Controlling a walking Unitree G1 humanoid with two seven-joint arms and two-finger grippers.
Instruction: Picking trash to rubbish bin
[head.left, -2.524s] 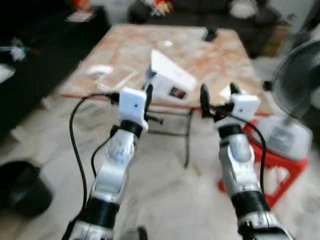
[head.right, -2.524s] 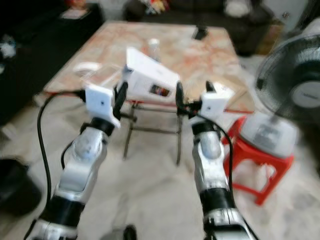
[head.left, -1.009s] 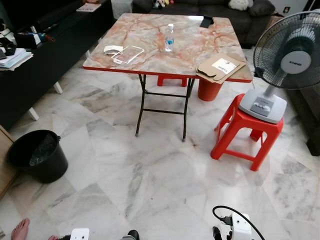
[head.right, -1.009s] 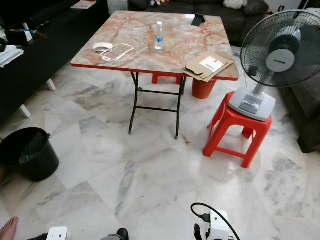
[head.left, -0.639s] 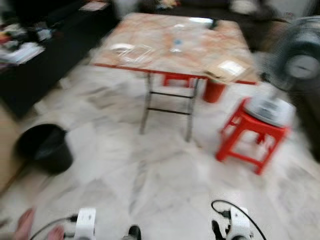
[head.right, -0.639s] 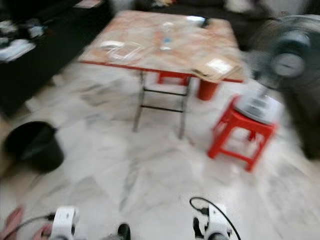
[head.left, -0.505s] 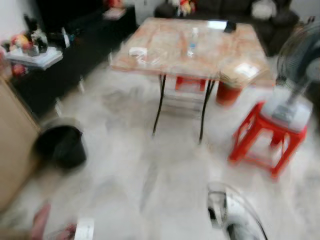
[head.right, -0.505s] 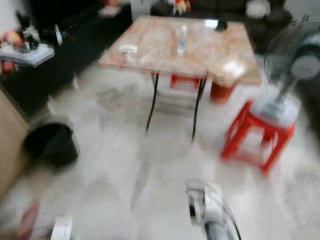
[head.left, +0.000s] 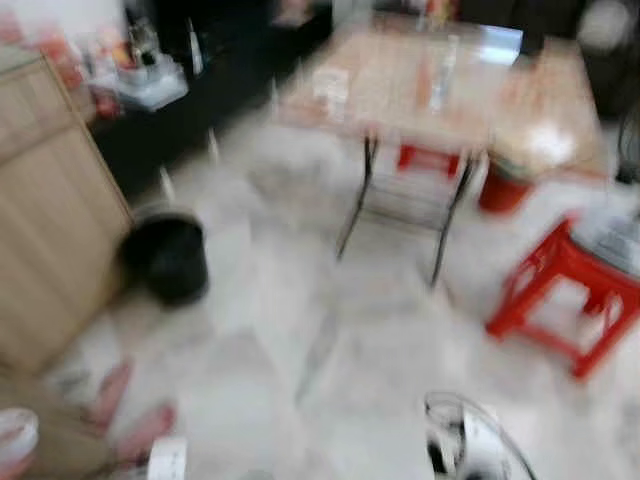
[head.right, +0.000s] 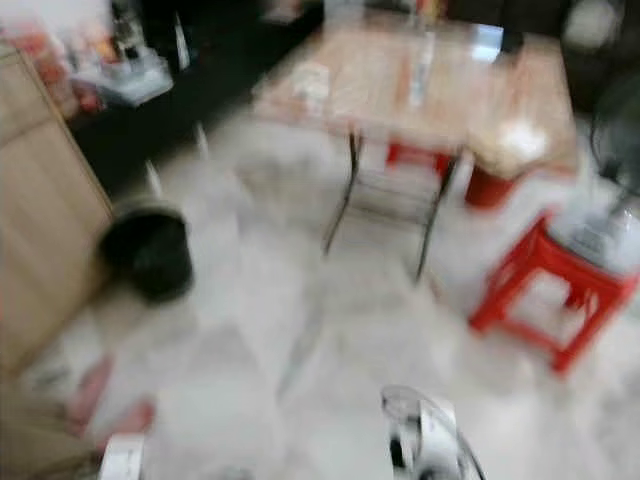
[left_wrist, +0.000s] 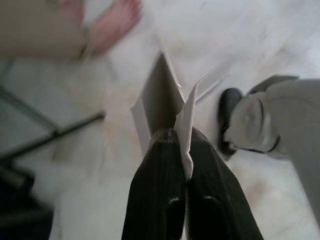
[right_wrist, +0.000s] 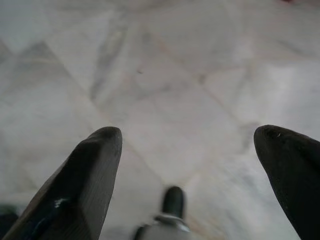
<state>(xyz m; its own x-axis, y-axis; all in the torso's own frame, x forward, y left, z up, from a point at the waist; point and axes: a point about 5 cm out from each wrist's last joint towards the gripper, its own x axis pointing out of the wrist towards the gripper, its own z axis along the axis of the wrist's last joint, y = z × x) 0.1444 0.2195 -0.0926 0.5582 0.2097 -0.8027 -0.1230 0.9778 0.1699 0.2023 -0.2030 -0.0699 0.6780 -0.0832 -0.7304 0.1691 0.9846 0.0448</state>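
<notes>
Jaws first: left gripper (left_wrist: 180, 137) clamped tight on a white flattened carton (left_wrist: 162, 97), black fingers (left_wrist: 159, 185) pressed together around the folded card, held low above the pale marble floor (left_wrist: 240, 40). Right gripper (right_wrist: 187, 135) spread wide, nothing between the tips, hanging over bare floor tiles. Blurred bare foot of a person (left_wrist: 112, 22) just beyond the carton in the left wrist view; two feet (head.left: 130, 415) also at the lower left in the head view.

Compared with half a second ago: whole scene swung rightward in the head view, camera turned further left, blur about as heavy. Black rubbish bin (head.left: 168, 255) now nearer the middle, beside a light wooden cabinet (head.left: 50, 210) that takes up more of the left side than before.

Around: red-edged marble-pattern folding table (head.left: 440, 80) well beyond the bin, with a water bottle (head.left: 437, 75) upright on top and what looks like flattened cardboard (head.left: 545, 140) at the right edge, too smeared to be sure. Red plastic stool (head.left: 565, 300) to the right of the table. Open floor between robot and bin.
</notes>
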